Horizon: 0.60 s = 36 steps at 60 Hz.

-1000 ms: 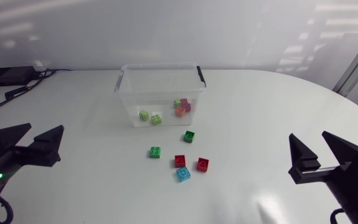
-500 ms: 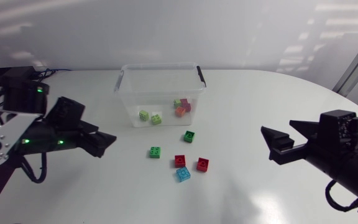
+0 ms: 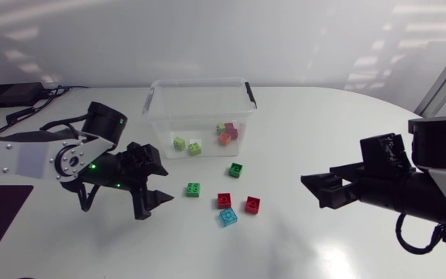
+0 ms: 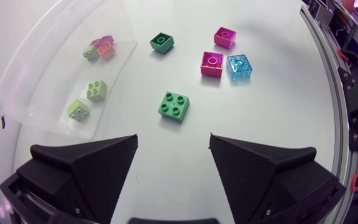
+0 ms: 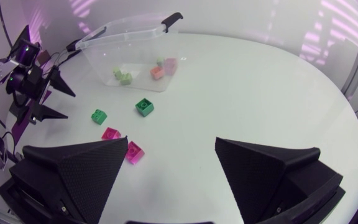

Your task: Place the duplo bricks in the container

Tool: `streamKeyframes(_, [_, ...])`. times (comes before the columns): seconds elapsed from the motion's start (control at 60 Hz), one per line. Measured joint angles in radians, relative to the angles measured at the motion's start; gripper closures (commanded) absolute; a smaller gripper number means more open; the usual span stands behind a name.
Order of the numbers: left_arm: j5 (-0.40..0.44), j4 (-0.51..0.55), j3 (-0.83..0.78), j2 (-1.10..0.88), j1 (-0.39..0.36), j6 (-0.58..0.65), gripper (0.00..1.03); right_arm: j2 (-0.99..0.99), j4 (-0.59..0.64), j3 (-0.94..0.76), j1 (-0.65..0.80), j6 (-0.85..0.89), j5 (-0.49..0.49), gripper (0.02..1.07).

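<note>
Over the table, seen from the head view, the left gripper (image 3: 163, 184) is nearest the green brick (image 3: 193, 189), which lies just ahead of its fingers, short of the container (image 3: 161, 105). From the left wrist, that square brick sits dead ahead, fingers spread wide, holding nothing. From the right wrist, the right gripper (image 5: 170, 143) gapes empty, loose bricks (image 5: 134, 152) well apart.

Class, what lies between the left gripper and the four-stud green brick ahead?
Only bare table separates left gripper from four-stud green brick, per left wrist view.
</note>
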State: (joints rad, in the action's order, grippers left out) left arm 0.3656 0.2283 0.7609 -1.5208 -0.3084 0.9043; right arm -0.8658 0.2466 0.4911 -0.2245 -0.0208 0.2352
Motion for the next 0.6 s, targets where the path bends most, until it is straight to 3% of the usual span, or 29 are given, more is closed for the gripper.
streamKeyframes(0.167, [0.032,0.018,0.089,-0.116,0.009,0.104,0.21,-0.010,0.074,0.056,-0.044,0.069,0.000,0.07])
streamKeyframes(0.383, [0.052,0.095,0.213,-0.258,-0.003,0.179,0.22,-0.167,0.148,0.112,-0.063,0.313,0.066,0.07])
streamKeyframes(0.6, [0.068,0.166,0.322,-0.343,-0.027,0.219,0.22,-0.267,0.103,0.112,-0.096,0.453,0.078,0.11])
